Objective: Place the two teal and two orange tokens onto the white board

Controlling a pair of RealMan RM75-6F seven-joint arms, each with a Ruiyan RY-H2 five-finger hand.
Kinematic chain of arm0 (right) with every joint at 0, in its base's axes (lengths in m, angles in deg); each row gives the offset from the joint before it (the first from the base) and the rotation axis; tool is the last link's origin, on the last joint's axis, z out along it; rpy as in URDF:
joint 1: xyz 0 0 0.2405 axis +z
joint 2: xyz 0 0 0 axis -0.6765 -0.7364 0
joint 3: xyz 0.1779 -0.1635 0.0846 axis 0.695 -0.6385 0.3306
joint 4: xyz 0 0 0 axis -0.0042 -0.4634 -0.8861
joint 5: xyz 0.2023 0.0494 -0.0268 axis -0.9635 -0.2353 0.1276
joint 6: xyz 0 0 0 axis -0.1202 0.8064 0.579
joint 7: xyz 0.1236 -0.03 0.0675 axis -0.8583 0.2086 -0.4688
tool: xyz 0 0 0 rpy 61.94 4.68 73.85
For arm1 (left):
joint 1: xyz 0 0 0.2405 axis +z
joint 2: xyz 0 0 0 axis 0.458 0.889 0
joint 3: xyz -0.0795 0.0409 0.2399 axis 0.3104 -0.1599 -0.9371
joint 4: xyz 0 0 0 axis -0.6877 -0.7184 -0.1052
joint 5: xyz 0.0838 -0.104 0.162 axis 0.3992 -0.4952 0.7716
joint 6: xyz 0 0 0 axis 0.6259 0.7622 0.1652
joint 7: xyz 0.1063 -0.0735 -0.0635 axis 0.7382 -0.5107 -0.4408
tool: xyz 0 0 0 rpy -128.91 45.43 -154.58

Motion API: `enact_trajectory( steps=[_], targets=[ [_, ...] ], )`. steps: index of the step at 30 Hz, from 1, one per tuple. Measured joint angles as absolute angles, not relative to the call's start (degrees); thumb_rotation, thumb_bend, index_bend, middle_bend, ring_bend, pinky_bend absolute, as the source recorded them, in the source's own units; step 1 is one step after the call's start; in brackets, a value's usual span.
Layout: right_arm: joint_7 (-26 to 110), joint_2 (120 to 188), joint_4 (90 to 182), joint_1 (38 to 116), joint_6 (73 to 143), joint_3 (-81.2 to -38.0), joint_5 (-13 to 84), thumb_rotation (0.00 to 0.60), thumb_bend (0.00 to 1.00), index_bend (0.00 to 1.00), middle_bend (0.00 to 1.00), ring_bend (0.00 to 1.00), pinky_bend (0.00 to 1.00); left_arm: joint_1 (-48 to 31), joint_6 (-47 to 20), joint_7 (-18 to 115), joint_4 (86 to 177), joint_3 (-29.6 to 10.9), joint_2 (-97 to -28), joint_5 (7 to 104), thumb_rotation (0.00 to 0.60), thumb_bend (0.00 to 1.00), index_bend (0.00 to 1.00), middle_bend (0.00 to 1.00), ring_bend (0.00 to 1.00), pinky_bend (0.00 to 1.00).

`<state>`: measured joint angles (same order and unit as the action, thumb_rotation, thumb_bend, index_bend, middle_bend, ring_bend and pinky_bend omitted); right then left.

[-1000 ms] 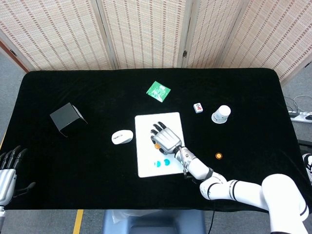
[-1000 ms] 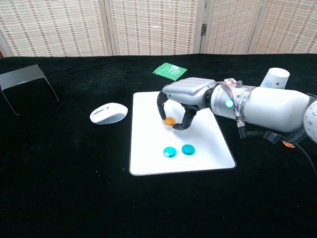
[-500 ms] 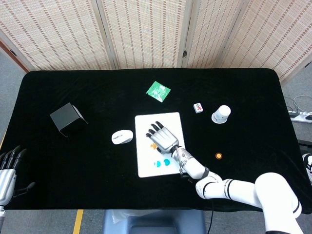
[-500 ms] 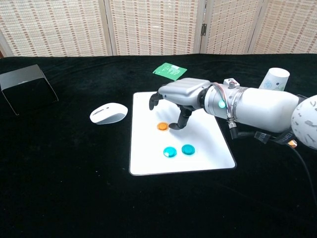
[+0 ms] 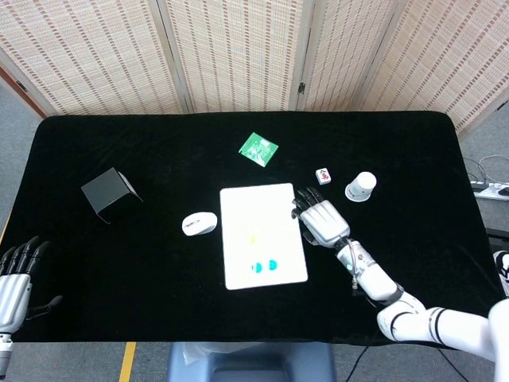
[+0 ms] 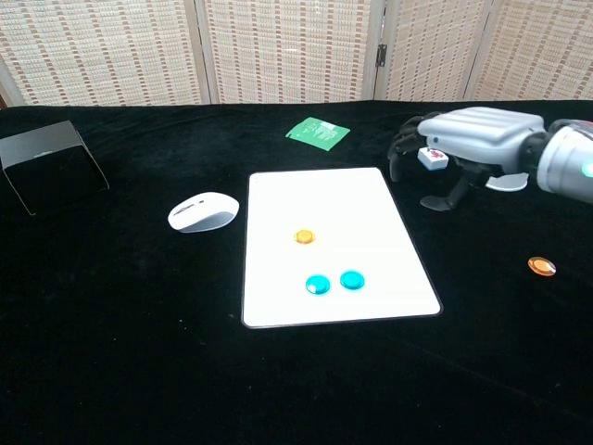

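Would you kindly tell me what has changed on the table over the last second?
The right robot hand let go of an orange token, leaving it on the white board, then drew back to its right, off the board, and now hovers empty near the mahjong tile. The two teal tokens, the second orange token on the cloth, the mouse and the left robot hand stayed put.

Black table (image 6: 111, 352) bearing white board (image 6: 371, 199)
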<state>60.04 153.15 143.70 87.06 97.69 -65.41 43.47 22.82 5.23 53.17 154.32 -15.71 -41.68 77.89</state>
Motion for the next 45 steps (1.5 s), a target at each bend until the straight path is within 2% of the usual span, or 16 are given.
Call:
enact_trajectory(
  steps=[10, 14, 25, 45],
  targets=[
    [52.45, 149.1, 143.31, 76.22, 106.39, -72.65, 50.39, 0.6, 0.42, 0.37, 0.03, 0.0, 0.0, 22.33, 5.35, 53.98, 155.51, -15.65, -41.35, 78.9, 0.6, 0.2, 0.07, 0.0, 0.0, 0.0],
    [49.88, 149.32, 140.71, 73.4, 108.64, -74.0, 52.2, 0.6, 0.42, 0.37, 0.0, 0.0, 0.0, 22.16, 5.35, 54.36, 156.0, -15.61, -41.28, 79.06, 0.6, 0.2, 0.07, 0.0, 0.0, 0.0],
    [44.5, 151.97, 132.24, 69.29, 108.88, -74.15, 53.02, 0.6, 0.42, 0.39, 0.0, 0.0, 0.0, 21.99, 5.43, 54.75, 156.59, -15.68, -41.1, 79.35, 0.6, 0.2, 0.07, 0.0, 0.0, 0.0],
    [43.84, 155.44, 127.86, 68.9, 103.62, -71.75, 53.12, 0.6, 0.41, 0.4, 0.01, 0.0, 0.0, 21.71, 4.95, 54.34, 156.06, -15.68, -41.4, 78.9, 0.6, 0.2, 0.07, 0.0, 0.0, 0.0]
  ],
)
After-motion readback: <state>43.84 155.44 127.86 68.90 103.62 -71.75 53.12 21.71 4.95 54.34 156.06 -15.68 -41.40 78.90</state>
